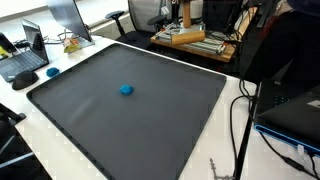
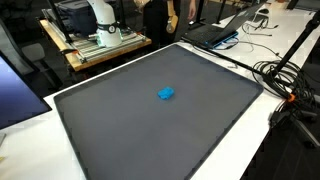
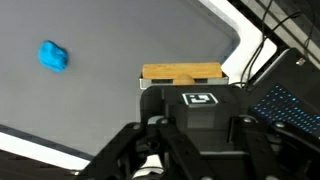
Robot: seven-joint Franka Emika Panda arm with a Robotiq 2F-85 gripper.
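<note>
- At the near edge of the wrist view: pincer (image 3: 160,140), clenched on a wooden mallet.
- Beneath it: dark mat (image 1: 180,110) on the white desk (image 1: 12,100).
- Farther, to the pincer's left and well apart: blue lump (image 3: 53,56), mid-mat in both exterior views; roundish, no clear long axis.

- No readable words or numbers in any view.
- gripper (image 3: 157,160): one white square emblem (image 3: 197,99) on its black housing, wrist view. It's a logo mark in a rounded frame, with no letters I can make out.
- laptop keyboard (image 3: 287,104) at the right edge of the wrist view: rows of bluish marks, too blurred to read.
- open laptop (image 1: 30,45) on the tabletop (image 1: 225,130) in an exterior view: the screen looks dark, and any content is too small to read.
- Gear on the wooden bench (image 2: 100,52) in an exterior view: any labels are too small to tell.
</note>
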